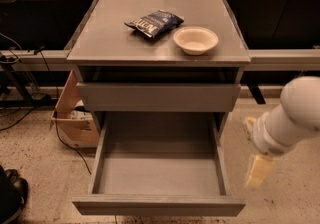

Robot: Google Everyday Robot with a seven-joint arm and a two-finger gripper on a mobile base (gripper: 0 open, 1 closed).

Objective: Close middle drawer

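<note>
The middle drawer (159,168) is pulled far out of the grey cabinet (100,43), with its plain front panel (159,206) nearest me and its inside empty. Above it, another drawer front (159,96) stands a little way out. My gripper (257,168), cream-coloured on a white arm (295,115), hangs pointing down just to the right of the middle drawer's right side wall (220,158), near its front corner and apart from it.
A blue chip bag (154,22) and a white bowl (195,39) sit on the cabinet top. A cardboard box (75,118) and cables lie on the floor at the left. A dark object (10,193) is at the lower left. Benches stand behind.
</note>
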